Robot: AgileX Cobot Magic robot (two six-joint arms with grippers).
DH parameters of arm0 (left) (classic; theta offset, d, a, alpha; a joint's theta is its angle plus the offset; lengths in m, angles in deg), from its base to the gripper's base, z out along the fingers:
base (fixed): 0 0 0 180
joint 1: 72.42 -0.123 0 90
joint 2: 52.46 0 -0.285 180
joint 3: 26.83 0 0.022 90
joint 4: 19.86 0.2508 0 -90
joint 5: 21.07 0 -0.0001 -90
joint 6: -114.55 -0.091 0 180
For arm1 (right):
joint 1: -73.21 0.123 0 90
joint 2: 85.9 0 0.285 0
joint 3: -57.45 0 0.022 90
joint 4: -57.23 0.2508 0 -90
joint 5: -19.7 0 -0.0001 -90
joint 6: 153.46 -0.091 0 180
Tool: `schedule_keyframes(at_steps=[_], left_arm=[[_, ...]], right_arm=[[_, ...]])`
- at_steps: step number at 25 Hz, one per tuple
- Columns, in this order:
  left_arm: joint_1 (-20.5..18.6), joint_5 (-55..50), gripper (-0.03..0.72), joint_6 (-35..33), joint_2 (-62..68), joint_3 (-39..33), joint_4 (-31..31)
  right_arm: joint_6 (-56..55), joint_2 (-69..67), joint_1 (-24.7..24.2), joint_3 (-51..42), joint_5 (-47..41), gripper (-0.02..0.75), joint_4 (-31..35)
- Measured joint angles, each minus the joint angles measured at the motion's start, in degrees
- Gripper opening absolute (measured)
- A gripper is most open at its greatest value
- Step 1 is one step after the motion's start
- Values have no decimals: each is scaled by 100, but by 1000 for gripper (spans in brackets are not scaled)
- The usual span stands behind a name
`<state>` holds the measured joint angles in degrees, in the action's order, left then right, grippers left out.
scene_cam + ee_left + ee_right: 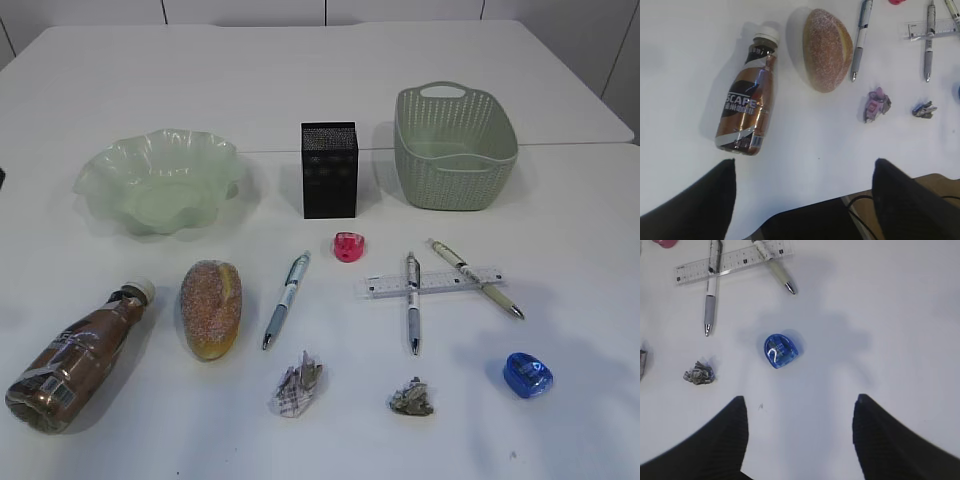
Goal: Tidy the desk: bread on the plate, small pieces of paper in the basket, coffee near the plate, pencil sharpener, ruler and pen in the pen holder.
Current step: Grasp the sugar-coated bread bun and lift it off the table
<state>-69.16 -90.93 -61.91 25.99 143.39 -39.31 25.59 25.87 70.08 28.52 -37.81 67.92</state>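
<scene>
Above bare desk (300,90) near its front edge, both end effectors (802,187) (800,422) spread apart, empty.

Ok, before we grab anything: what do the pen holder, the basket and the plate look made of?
The pen holder looks like black metal mesh, matte: fine perforations speckle its walls. The basket seems molded sage-green plastic with a woven-look perforated side and cut-out handle. The plate looks like translucent pale green plastic or glass, glossy and wavy-rimmed; which one is unclear.

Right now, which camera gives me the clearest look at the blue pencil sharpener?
The right wrist view: the blue pencil sharpener lies whole, close and unobstructed. The exterior view shows it small; the left wrist view catches only its edge.
</scene>
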Motion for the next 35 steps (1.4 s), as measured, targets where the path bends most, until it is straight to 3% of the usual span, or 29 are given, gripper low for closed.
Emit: schedule_keyframes(at_steps=[6, 14, 18, 29, 35], left_arm=[[223, -34, 621, 13, 775, 484, -226], [1164, 115, 619, 17, 1713, 979, -249], [1457, 190, 619, 130, 2264, 1283, -108], [1674, 195, 619, 225, 3476, 1950, 182], [1687, 287, 682, 225, 4006, 1954, 204]], right_arm=[[26, -247, 0, 165, 22, 512, 0], [37, -256, 0, 165, 56, 512, 0], [37, -256, 0, 165, 67, 512, 0], [37, -256, 0, 165, 67, 512, 0], [46, -256, 0, 165, 91, 512, 0]])
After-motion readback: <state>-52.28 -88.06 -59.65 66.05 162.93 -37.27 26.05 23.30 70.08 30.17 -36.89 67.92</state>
